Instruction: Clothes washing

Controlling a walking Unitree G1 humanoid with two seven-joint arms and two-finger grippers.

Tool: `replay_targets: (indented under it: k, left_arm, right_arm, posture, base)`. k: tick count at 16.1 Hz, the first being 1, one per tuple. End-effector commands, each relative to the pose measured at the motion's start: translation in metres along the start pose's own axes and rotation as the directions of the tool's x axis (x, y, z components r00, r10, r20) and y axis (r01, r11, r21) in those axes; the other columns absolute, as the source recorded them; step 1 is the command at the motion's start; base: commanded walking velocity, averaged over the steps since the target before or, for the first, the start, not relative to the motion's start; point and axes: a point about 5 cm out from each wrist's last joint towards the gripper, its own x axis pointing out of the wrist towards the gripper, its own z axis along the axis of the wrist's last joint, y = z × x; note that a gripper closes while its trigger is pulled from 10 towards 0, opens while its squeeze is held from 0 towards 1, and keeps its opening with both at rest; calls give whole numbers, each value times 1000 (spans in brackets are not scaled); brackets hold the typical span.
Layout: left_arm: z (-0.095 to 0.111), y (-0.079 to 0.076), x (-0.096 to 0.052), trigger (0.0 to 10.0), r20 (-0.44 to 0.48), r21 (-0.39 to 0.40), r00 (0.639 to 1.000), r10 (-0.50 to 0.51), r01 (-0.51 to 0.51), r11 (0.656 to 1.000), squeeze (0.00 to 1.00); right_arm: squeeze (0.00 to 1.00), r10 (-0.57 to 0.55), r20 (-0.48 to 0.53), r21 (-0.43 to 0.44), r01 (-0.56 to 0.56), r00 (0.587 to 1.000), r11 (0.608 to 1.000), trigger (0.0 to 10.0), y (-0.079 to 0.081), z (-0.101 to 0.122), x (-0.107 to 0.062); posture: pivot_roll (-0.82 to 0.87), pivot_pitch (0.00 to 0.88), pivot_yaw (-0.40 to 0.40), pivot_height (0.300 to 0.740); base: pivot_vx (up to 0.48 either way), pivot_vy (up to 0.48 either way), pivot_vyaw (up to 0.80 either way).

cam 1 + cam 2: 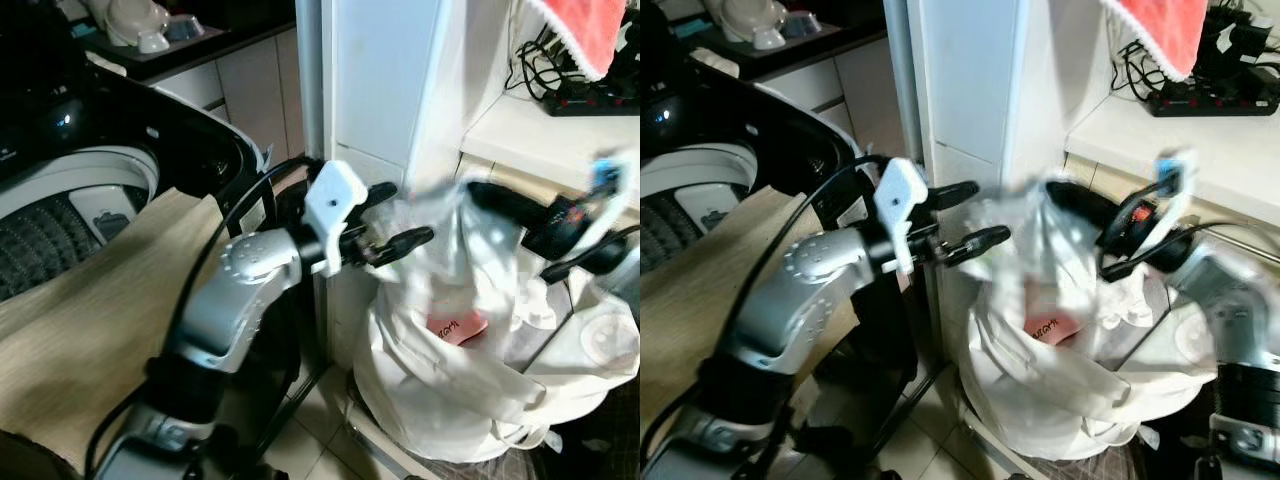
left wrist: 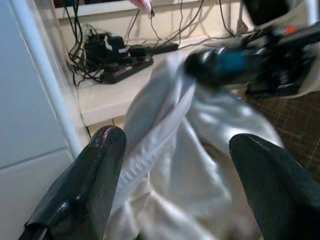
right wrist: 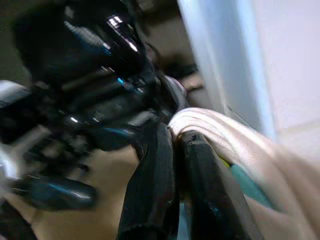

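Two grippers are working one white garment from a white laundry bag (image 1: 470, 370), which sits on the floor against the white pillar (image 1: 385, 80), just beside the open top-load washing machine (image 1: 70, 215) and stuffed with pale clothes and something pink (image 1: 457, 327). Right gripper (image 3: 177, 145) has its black fingers pinched tight on a fold of the garment, lifting it out of the bag. Left gripper (image 1: 400, 215) hovers beside the garment with fingers spread wide, cloth between them in the wrist view but not yet clamped. To do this well, I'd say the left one should close on a thick bunch of the garment, not a single thin layer, so both sides lift evenly. Watch that black cable (image 1: 225, 225) looping by the left arm, it could snag. A beige cloth (image 1: 90, 320) is draped over the washer's near edge, and a power strip (image 1: 1215, 95) lies on the tabletop (image 1: 1180, 140) behind.
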Motion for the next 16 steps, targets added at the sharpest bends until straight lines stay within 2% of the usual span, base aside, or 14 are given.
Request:
replay_targets:
  k: [1, 2, 4, 7, 8, 9, 16]
  left_arm:
    - [2, 2, 5, 10000, 9, 19, 1000, 18, -18, 1000, 0]
    - [2, 0, 11, 10000, 20, 12, 1000, 13, -14, 1000, 0]
    - [3, -3, 18, 10000, 46, 0, 999, 5, -5, 1000, 0]
    - [3, -11, 23, 10000, 64, -15, 997, -32, 33, 999, 0]
    - [3, -12, 24, 4078, 71, -30, 997, -30, 32, 999, 0]
    - [3, -13, 24, 0, 86, -55, 996, -35, 40, 998, 0]
    - [0, -10, 20, 0, 65, -52, 997, -39, 43, 998, 0]
  right_arm:
    - [0, 55, 47, -21, -54, 997, 998, 0, 13, 15, -1]
    - [0, 87, 88, -19, -86, 992, 996, 0, 23, 23, 0]
    - [0, 129, 113, -13, -128, 985, 992, 0, 34, 28, 1]
    - [0, 129, 98, -3, -129, 987, 992, 0, 39, 24, 5]
    - [0, 129, 99, 2, -130, 987, 992, 0, 40, 24, 5]
    - [0, 129, 101, 7, -130, 986, 991, 0, 42, 24, 6]
    - [0, 93, 66, 5, -94, 993, 996, 0, 40, 18, 8]
  posture:
    - [-139, 0, 68, 740]
    - [-142, 0, 69, 740]
    - [-144, 0, 69, 740]
    - [-141, 0, 69, 740]
    - [-141, 0, 70, 740]
    - [-140, 0, 70, 740]
    - [-135, 0, 74, 740]
  base:
    - [0, 0, 0]
    - [0, 0, 0]
    - [0, 0, 0]
    - [0, 0, 0]
    - [0, 0, 0]
    - [0, 0, 0]
    - [0, 0, 0]
